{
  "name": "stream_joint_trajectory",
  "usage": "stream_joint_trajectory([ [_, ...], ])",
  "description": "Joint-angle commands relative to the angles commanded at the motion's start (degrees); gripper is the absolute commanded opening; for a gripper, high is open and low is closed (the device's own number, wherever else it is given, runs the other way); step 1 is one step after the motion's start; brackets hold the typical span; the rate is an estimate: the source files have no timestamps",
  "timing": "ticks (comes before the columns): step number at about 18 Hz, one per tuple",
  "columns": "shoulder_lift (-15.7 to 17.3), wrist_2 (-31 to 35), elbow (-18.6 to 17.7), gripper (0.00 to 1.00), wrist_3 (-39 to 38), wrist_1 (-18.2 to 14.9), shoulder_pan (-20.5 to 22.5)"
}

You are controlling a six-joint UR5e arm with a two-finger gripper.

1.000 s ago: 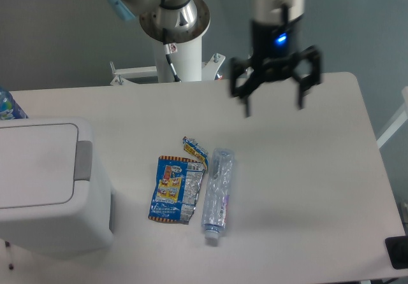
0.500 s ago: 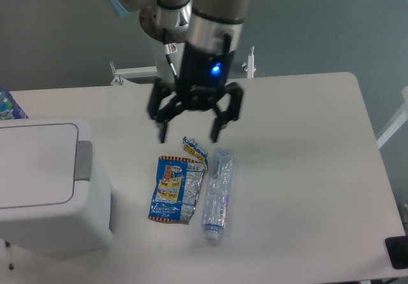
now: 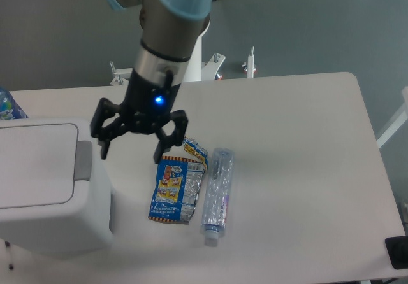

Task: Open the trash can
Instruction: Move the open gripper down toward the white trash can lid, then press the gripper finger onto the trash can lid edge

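The trash can [image 3: 44, 188] is a large white boxy bin at the left edge of the table, its flat lid down and a grey latch strip [image 3: 83, 160] on its right side. My gripper [image 3: 131, 153] hangs open above the table just right of the latch strip, apart from the bin, with nothing between its fingers. One black fingertip [image 3: 104, 150] is close to the bin's upper right corner.
A flattened blue and silver snack wrapper [image 3: 175, 188] and a crushed clear plastic bottle [image 3: 217, 193] lie on the table right of the gripper. A blue-labelled bottle [image 3: 7, 106] peeks in at the far left behind the bin.
The open gripper has swept from the right back of the table leftward and forward, ending beside the trash can's latch. Nothing on the table has moved.
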Motion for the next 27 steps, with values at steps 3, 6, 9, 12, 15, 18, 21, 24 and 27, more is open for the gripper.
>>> stream_joint_trajectory([
  [3, -0.62, 0.00, -0.09, 1.00, 0.09, 0.09, -0.27],
  [6, -0.79, 0.00, -0.09, 1.00, 0.17, 0.09, -0.36],
  [9, -1.23, 0.09, -0.09, 1.00, 0.26, 0.18, -0.62],
  [12, -1.32, 0.09, -0.09, 1.00, 0.35, 0.26, -0.88],
  [15, -1.76, 0.09, -0.09, 1.00, 0.35, 0.35, -0.97],
  [18, -1.76, 0.17, -0.35, 1.00, 0.26, 0.53, -1.41],
  [21, -1.76, 0.18, -0.62, 1.00, 0.26, 0.62, -1.50],
  [24, -1.76, 0.18, -0.62, 1.00, 0.26, 0.62, -1.50],
  [27, -1.85, 0.18, -0.62, 1.00, 0.35, 0.70, -1.50],
])
